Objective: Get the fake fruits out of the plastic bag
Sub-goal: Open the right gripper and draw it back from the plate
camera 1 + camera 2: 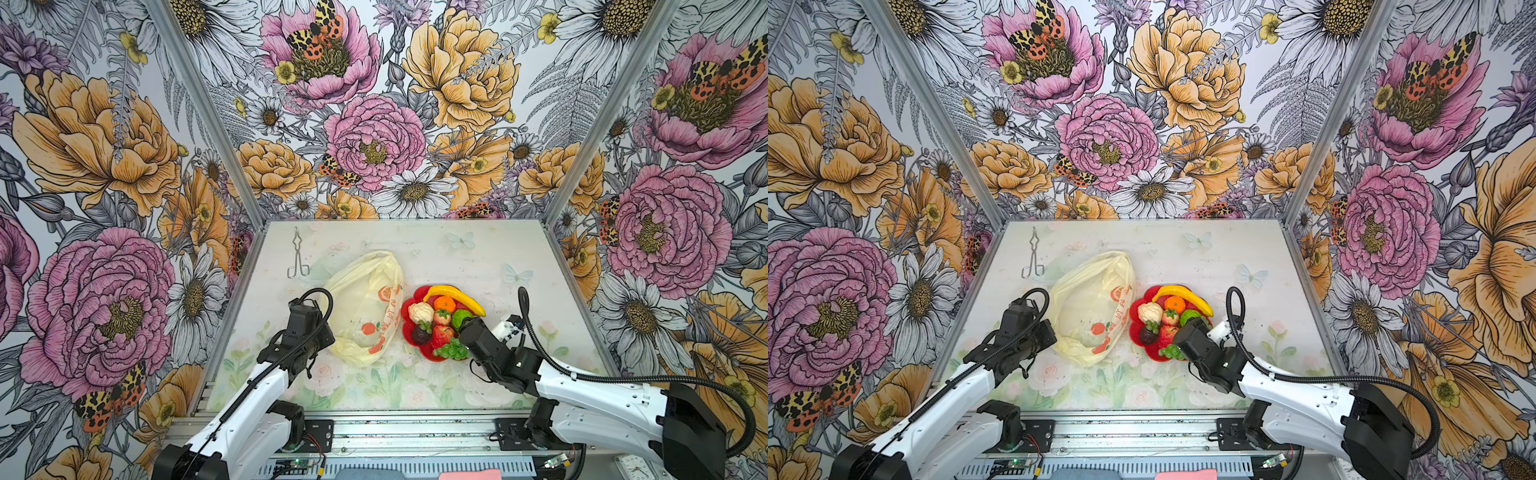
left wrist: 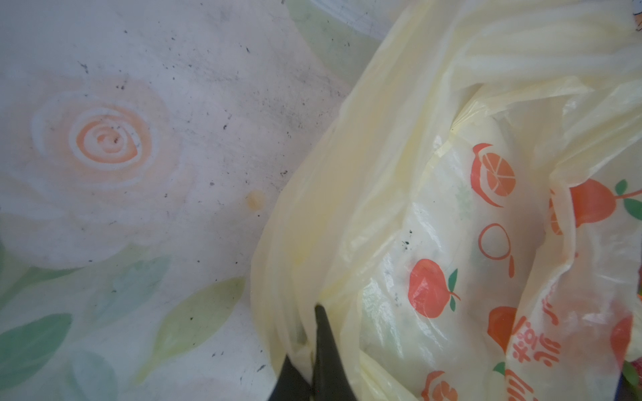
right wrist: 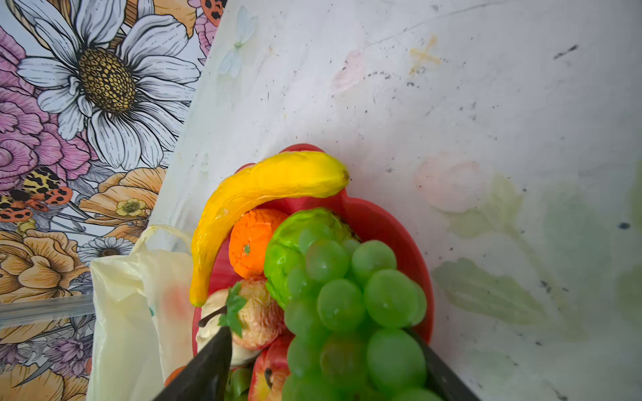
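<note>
The plastic bag [image 1: 361,307] [image 1: 1092,307] lies slack and pale yellow on the table's left half. My left gripper [image 2: 309,347] is shut on a fold of the bag's [image 2: 451,208] near-left edge. The fake fruits sit heaped on a red plate [image 1: 407,309] to its right: banana [image 1: 455,297], orange [image 1: 444,303], apple [image 1: 442,336], and a green grape bunch [image 1: 451,351] at the near rim. My right gripper [image 3: 319,331] is open around the grape bunch [image 3: 347,295], with one finger [image 3: 215,364] standing apart from it. No fruit shows through the bag.
Metal tongs [image 1: 298,259] lie at the back left of the table. Flowered walls close in the left, right and far sides. The plate [image 1: 1136,309] nearly touches the bag's right edge. A pink object [image 1: 469,473] lies below the front rail.
</note>
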Available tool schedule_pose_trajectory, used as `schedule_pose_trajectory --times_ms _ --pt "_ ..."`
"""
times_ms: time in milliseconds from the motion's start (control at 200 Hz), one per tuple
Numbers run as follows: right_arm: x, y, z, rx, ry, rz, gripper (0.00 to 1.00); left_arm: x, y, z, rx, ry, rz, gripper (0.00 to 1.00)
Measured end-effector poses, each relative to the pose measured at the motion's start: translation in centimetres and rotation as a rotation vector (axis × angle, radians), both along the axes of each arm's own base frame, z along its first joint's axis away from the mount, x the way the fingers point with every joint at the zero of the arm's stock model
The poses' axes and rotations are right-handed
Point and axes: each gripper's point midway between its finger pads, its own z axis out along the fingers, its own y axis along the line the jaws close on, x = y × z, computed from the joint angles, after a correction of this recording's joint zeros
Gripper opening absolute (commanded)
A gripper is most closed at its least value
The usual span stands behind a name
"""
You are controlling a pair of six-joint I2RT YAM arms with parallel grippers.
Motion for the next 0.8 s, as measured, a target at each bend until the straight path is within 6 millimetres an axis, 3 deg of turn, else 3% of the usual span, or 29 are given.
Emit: schedule_pose_trajectory --times_ms 195,440,801 --pt "0.0 0.8 -0.8 -0.095 0.093 0.099 0.86 0.0 0.0 0.2 -0.002 -0.008 0.0 0.0" --pt "0.9 1.3 1.8 -0.212 0.126 0.196 0.94 0.0 0.0 0.3 -0.003 -0.012 0.0 0.0" --pt "0.4 -0.7 0.9 -0.34 0.23 0.265 0.96 0.1 0.0 0.5 -0.005 -0.019 0.0 0.0"
